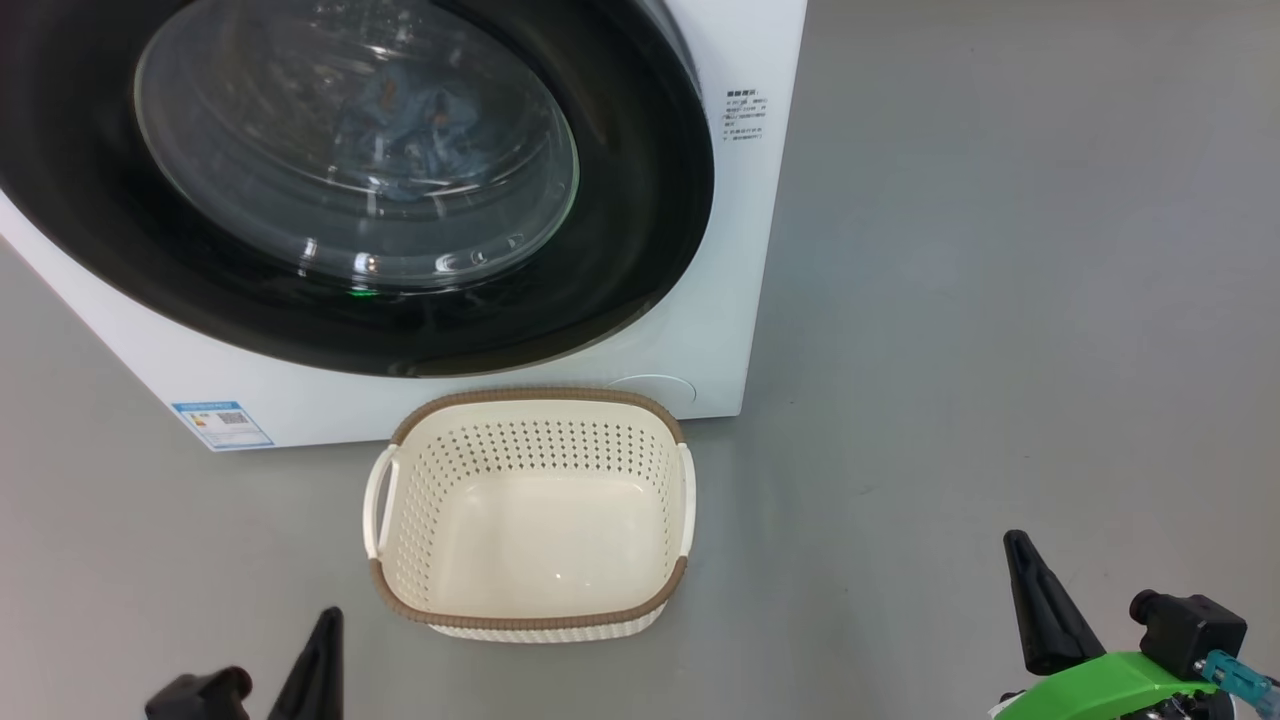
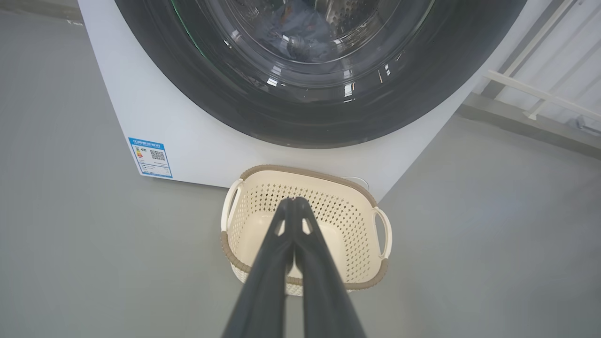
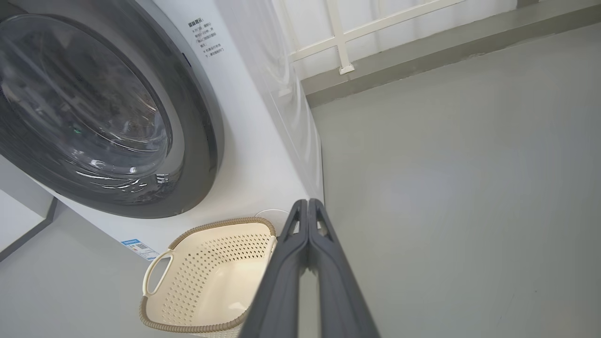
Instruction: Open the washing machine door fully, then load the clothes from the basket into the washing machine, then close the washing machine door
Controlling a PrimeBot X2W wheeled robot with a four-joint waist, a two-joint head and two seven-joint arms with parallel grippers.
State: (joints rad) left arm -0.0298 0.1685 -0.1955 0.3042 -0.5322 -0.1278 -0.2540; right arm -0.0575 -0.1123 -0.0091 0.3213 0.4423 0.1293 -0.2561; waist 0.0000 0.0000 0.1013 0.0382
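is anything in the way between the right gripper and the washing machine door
Nothing visible blocks it. The right gripper, fingers together, has only floor and air toward the washing machine door, which is shut. The empty basket stands lower, on the floor before the washing machine, off that path.

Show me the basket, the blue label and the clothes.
basket (image 1: 535, 450): head view, perforated back wall.
label (image 1: 222, 424): head view, sticker's middle.
clothes (image 1: 405, 130): head view, middle of the blue fabric.
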